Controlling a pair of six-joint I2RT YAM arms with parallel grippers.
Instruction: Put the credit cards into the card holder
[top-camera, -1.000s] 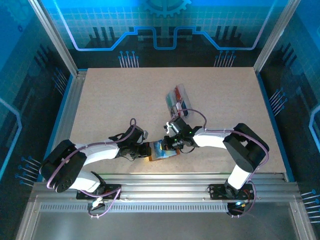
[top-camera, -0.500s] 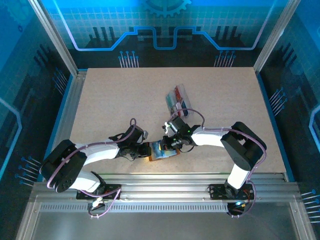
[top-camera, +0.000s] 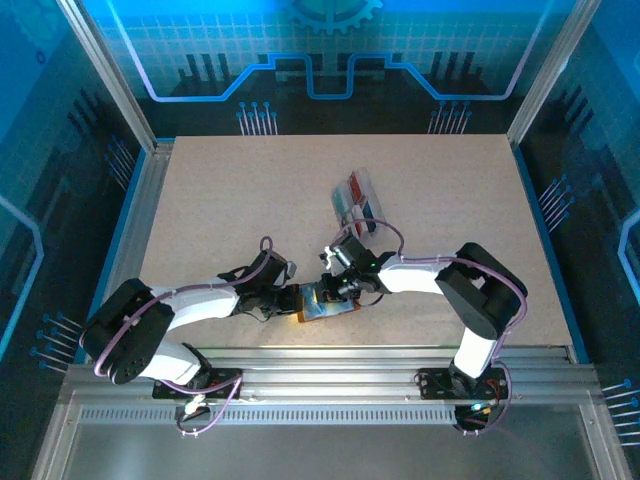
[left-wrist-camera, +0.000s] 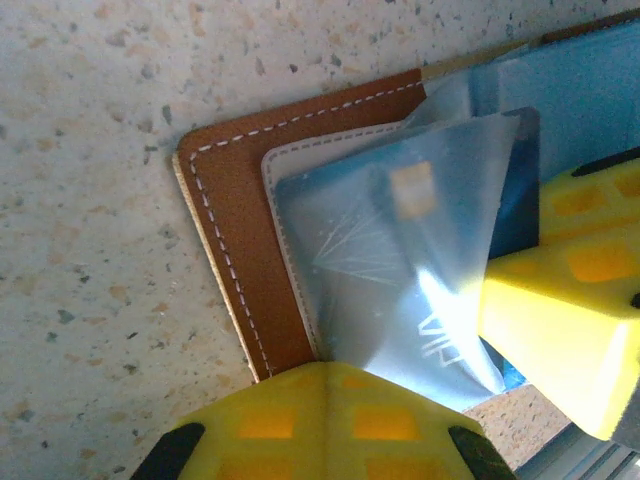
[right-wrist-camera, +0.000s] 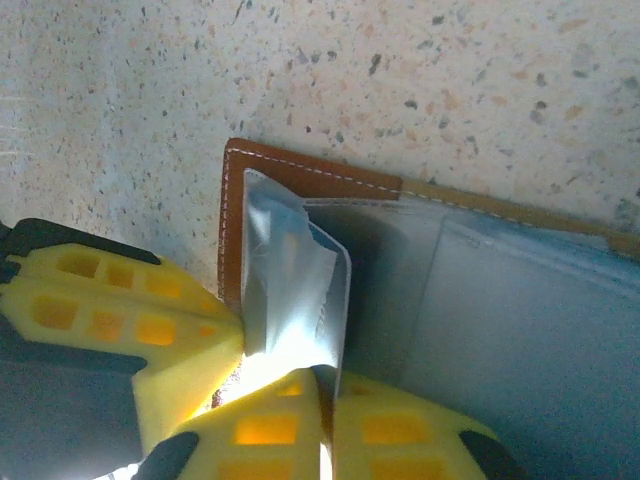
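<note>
Right wrist, right gripper (right-wrist-camera: 325, 395) barely parted, pinching credit card (right-wrist-camera: 300, 300)

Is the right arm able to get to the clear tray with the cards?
Probably yes. The clear tray sits just past the right hand, with bare table between. But that hand is pinching a card at the card holder, so it must let go first.
</note>
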